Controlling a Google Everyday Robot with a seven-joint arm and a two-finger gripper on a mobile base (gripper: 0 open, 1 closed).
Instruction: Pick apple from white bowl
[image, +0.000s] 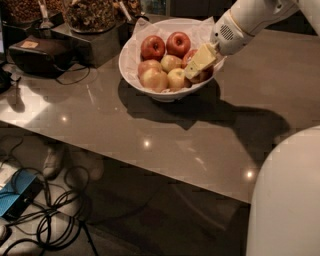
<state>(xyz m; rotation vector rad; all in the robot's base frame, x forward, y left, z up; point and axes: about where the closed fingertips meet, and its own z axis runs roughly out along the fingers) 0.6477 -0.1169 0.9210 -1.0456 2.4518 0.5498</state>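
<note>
1. One white bowl (131, 60) is sitting on the tabletop (165, 135), lined with crinkled white paper and holding red and pale apples.
2. The gripper (200, 61) is reaching into the bowl's right side, over its rim, on a white arm coming in from the bowl's upper right.
3. The apple (189, 55), deep red, is lying at the bowl's right side, partly hidden behind the gripper. Whether the gripper is grasping it or released, I cannot tell.
4. Two more red apples (153, 47) are resting at the bowl's back, and pale apples (154, 79) are filling its front.
5. A black box (37, 52) is sitting left of the bowl.
</note>
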